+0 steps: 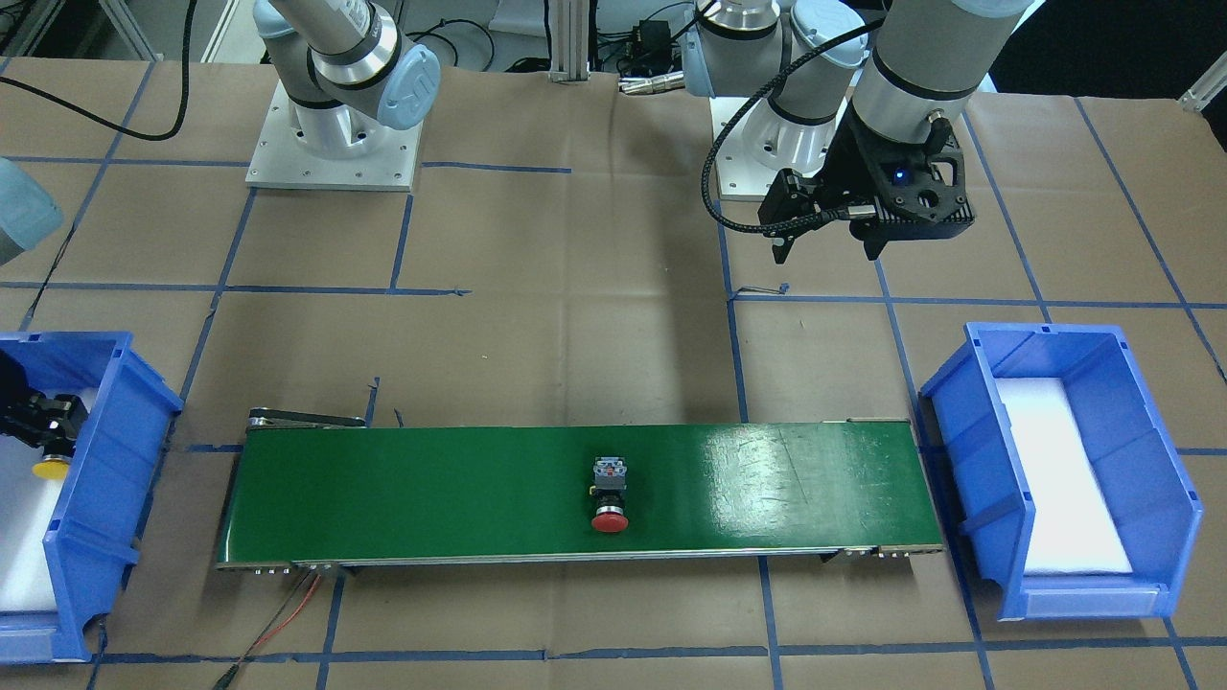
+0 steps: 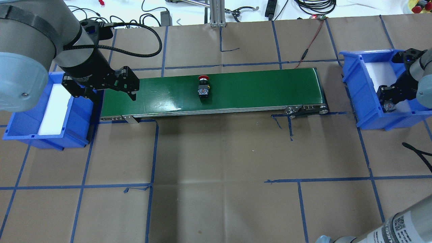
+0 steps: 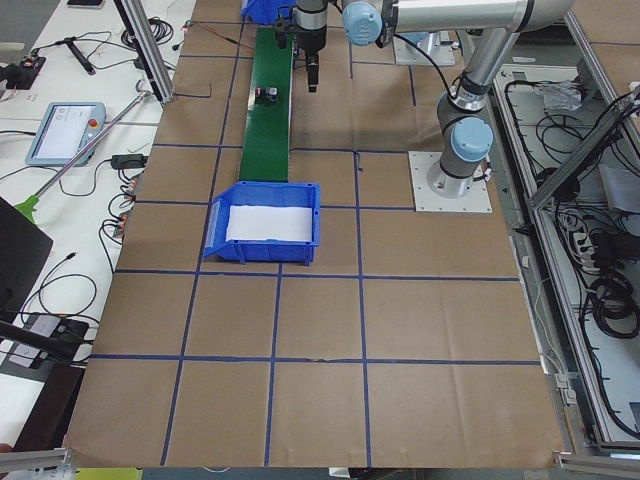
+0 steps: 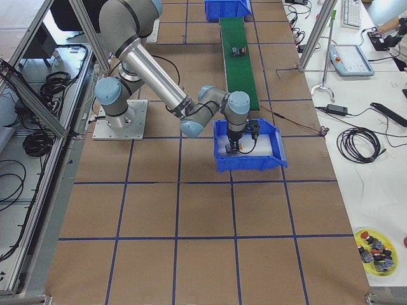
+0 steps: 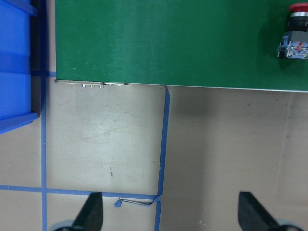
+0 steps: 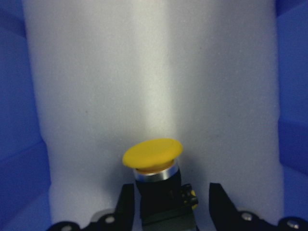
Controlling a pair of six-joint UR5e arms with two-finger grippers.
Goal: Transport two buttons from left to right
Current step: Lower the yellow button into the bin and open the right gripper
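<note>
The red-capped button [image 1: 610,498] lies on its side near the middle of the green conveyor belt [image 1: 431,489], also seen in the overhead view [image 2: 203,87] and at the left wrist view's top right [image 5: 296,33]. My left gripper [image 2: 113,96] hangs open and empty above the table beside the belt's left end, its fingertips [image 5: 91,211] wide apart. The yellow-capped button [image 6: 153,153] lies on white foam inside the right blue bin [image 2: 357,84]. My right gripper [image 6: 168,202] is low in that bin, its fingers either side of the button's black body with a small gap, open.
An empty blue bin with white foam [image 2: 76,114] stands at the belt's left end, beside my left arm. Red and black wires [image 2: 312,37] run from the belt's far right corner. A yellow dish of spare buttons [image 4: 375,248] sits off the table.
</note>
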